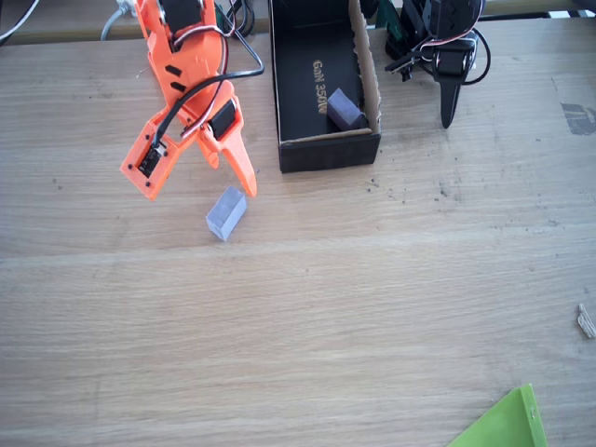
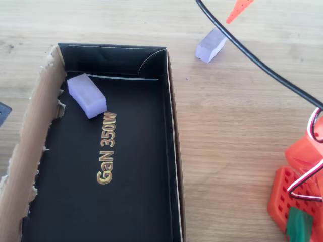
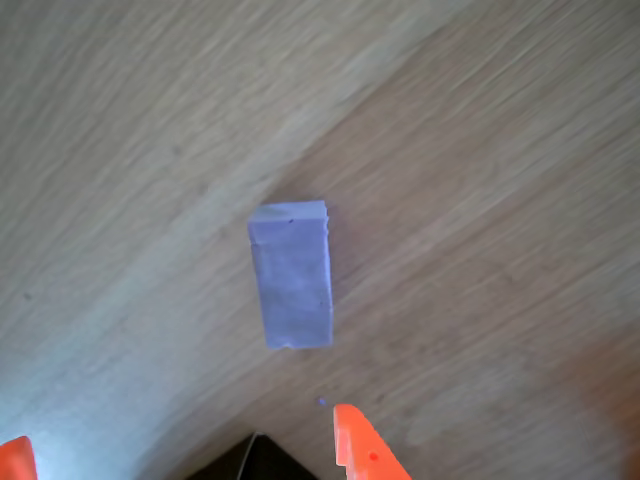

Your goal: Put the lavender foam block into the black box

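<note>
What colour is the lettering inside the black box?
Gold, on the black box floor; clearest in the wrist view.

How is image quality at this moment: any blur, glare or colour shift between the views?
Overhead view: sharp, evenly lit, the lavender foam block reads greyish-blue beneath the open gripper. Wrist view: crisp gold lettering in the black box, the block paler here, the near cable soft. Fixed view: the table is smeared, the block fairly clear.

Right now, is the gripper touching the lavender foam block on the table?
Apart. In the fixed view, bare wood shows between the lavender foam block and the open gripper; its jaws hold nothing.
</note>
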Motion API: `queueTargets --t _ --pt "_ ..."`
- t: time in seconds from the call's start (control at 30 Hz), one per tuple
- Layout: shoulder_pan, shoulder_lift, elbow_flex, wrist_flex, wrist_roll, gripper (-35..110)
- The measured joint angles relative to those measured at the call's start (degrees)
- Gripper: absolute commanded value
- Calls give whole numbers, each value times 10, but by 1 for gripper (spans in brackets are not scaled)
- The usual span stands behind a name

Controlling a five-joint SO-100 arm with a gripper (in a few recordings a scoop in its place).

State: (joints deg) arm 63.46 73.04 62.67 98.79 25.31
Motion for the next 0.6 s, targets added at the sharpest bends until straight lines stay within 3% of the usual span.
queueTargets --t 0.6 --pt "40 -35 0 -9 -18 42"
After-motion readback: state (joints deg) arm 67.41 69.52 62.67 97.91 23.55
